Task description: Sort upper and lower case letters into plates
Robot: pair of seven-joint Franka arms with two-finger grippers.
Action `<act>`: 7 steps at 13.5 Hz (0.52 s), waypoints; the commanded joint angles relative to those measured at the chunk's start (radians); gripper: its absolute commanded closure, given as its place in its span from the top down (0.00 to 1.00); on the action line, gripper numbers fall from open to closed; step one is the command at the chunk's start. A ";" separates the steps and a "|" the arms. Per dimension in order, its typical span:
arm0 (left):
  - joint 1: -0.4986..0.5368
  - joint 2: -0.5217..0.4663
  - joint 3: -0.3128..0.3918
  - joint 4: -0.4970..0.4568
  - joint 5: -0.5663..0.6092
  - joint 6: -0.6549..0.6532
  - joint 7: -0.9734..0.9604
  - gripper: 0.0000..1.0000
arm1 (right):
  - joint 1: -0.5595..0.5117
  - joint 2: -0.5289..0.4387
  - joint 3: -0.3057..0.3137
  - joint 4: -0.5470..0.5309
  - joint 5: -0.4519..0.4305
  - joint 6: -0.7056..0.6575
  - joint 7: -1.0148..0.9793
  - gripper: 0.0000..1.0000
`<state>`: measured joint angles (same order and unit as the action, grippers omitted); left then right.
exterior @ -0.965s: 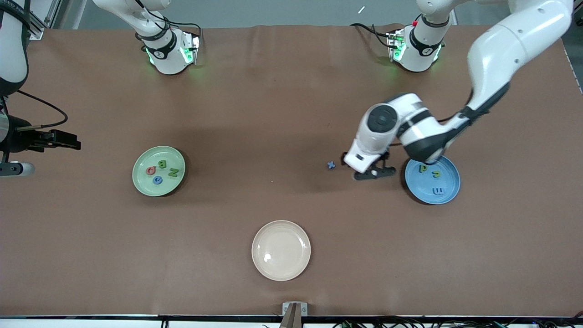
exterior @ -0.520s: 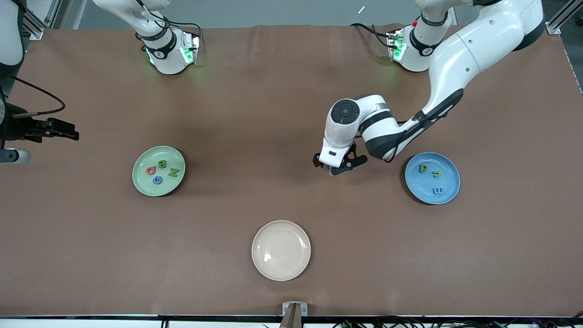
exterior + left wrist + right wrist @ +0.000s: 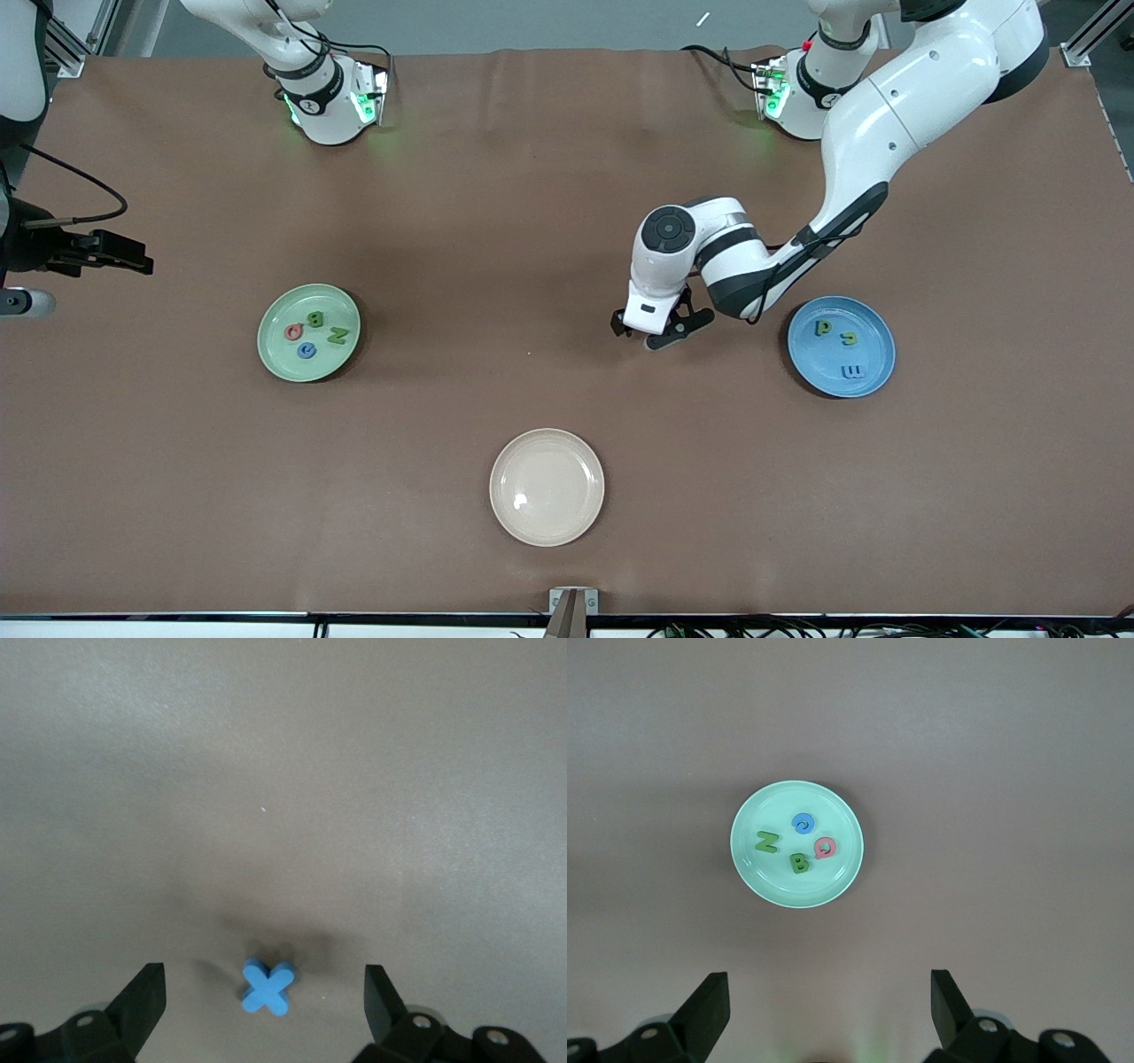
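Note:
A small blue letter x (image 3: 267,986) lies flat on the brown table. My left gripper (image 3: 263,1010) is open just above it, one finger on each side and neither touching it. In the front view that gripper (image 3: 651,333) hides the x. It hangs over the table beside the sky blue plate (image 3: 815,363), toward the right arm's end; that plate holds three letters. The pale green plate (image 3: 279,310) holds several letters. My right gripper (image 3: 830,1005) is open and empty, high over the table with the green plate (image 3: 833,877) in its sight. It shows at the edge of the front view (image 3: 133,263).
A cream-beige plate (image 3: 547,486) with nothing in it sits nearer the front camera, midway between the two coloured plates. Both arm bases (image 3: 332,102) (image 3: 806,97) stand along the table's back edge. Bare brown table lies around the x.
My left gripper has swung from beside the blue plate toward the right arm's end and come down over the x. The right arm has barely shifted.

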<state>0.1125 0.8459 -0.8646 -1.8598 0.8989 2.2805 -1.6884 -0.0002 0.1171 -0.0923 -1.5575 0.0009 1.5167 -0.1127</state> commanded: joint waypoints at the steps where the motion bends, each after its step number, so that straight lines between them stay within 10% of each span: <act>1: -0.037 0.002 0.027 0.022 -0.015 0.025 -0.042 0.89 | 0.003 -0.057 0.000 -0.045 0.005 0.005 0.021 1.00; 7: -0.039 0.016 0.030 0.021 -0.017 0.025 -0.054 0.66 | 0.005 -0.169 0.000 -0.157 0.005 0.017 0.019 1.00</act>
<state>0.0858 0.8496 -0.8422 -1.8548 0.8968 2.2960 -1.7343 -0.0003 0.0233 -0.0922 -1.6334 0.0009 1.5154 -0.1101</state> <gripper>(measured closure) 0.286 0.000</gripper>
